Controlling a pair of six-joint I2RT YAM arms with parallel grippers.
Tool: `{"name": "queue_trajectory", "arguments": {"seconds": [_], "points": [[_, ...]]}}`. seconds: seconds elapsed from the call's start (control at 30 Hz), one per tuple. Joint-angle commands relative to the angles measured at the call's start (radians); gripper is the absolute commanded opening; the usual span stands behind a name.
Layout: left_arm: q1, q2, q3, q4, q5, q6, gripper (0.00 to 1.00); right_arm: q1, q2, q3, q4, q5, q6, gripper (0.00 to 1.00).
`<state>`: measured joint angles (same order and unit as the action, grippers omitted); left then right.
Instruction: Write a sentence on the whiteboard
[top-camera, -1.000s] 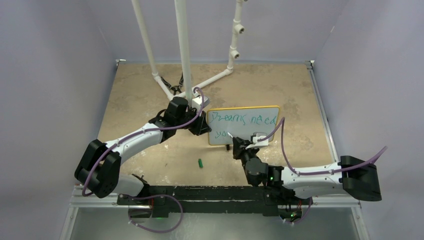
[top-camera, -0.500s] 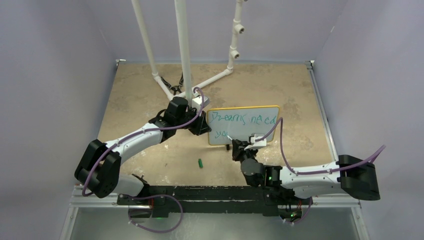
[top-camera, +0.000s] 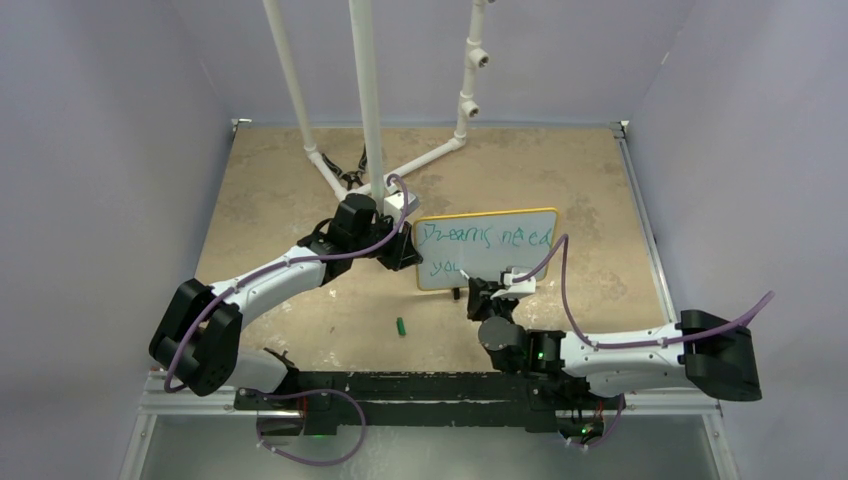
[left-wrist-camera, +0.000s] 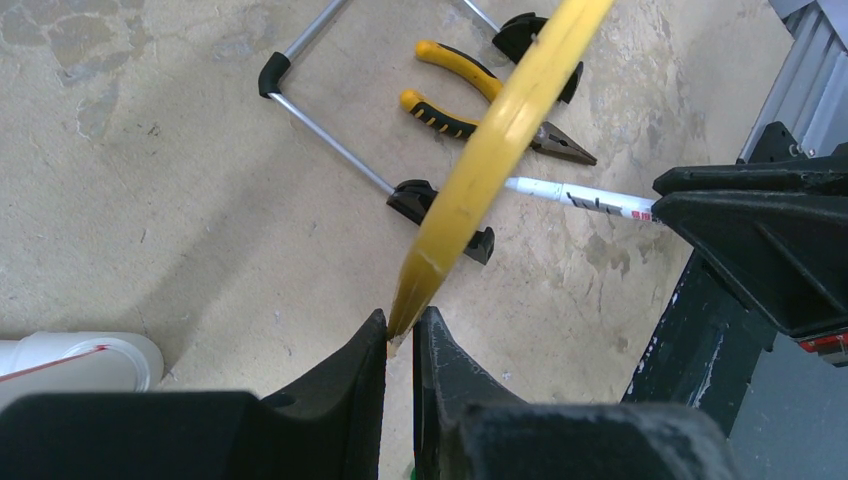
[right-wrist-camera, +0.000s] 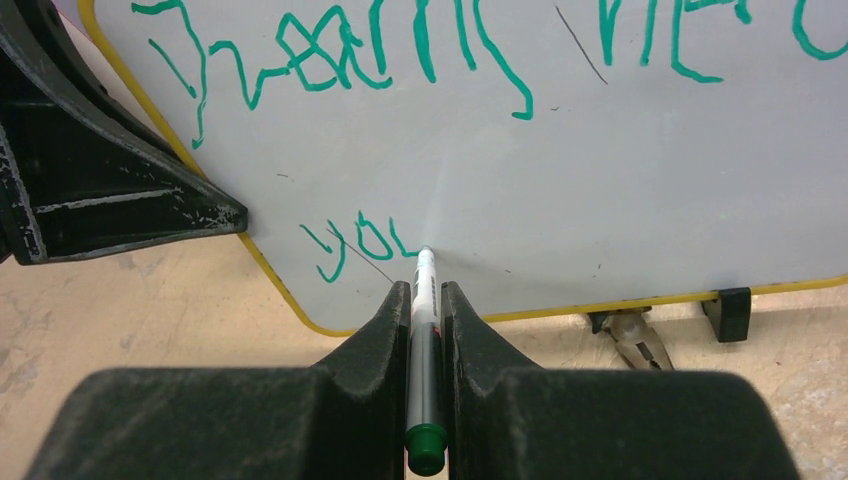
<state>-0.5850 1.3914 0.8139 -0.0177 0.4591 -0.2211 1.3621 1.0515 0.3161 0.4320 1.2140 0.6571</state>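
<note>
At nine o'clock on the whiteboard (top-camera: 510, 262), left gripper (left-wrist-camera: 400, 325) pinched its rim (left-wrist-camera: 480, 170); right gripper (right-wrist-camera: 425, 300) clamped a green marker (right-wrist-camera: 424, 380) touching the sentence (top-camera: 487, 238).

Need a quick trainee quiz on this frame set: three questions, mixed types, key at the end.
1. True or false: the left gripper is shut on the whiteboard's yellow rim.
2. The right gripper holds the marker. Where in the sentence is its tip? A) first line B) end of the second line C) off the board
3. Left wrist view: name the yellow-handled tool lying beyond the board.
Key: 1 true; 2 B; 3 pliers.
</note>
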Motion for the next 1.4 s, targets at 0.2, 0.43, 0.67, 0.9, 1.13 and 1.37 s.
{"name": "queue_trajectory", "arguments": {"seconds": [0.2,0.43,0.67,0.9,1.13,1.37], "points": [[-0.003,-0.002,0.041,0.020,0.004,0.002,0.00,-0.007,-0.041,0.023,0.112,0.081,-0.111,0.00],[-0.004,-0.002,0.042,0.020,0.004,0.001,0.00,-0.007,-0.035,0.020,0.150,0.072,-0.146,0.00],[-0.004,-0.003,0.043,0.020,0.005,0.001,0.00,-0.007,-0.015,0.033,0.013,0.075,-0.024,0.00],[-0.004,-0.003,0.043,0.021,0.005,0.003,0.00,-0.008,-0.005,0.041,-0.111,0.076,0.099,0.00],[-0.003,-0.003,0.044,0.020,0.003,0.004,0.00,-0.006,0.008,0.056,-0.175,0.094,0.157,0.00],[-0.004,-0.003,0.044,0.021,0.001,0.005,0.00,-0.007,-0.026,0.080,-0.274,0.123,0.219,0.00]]}}
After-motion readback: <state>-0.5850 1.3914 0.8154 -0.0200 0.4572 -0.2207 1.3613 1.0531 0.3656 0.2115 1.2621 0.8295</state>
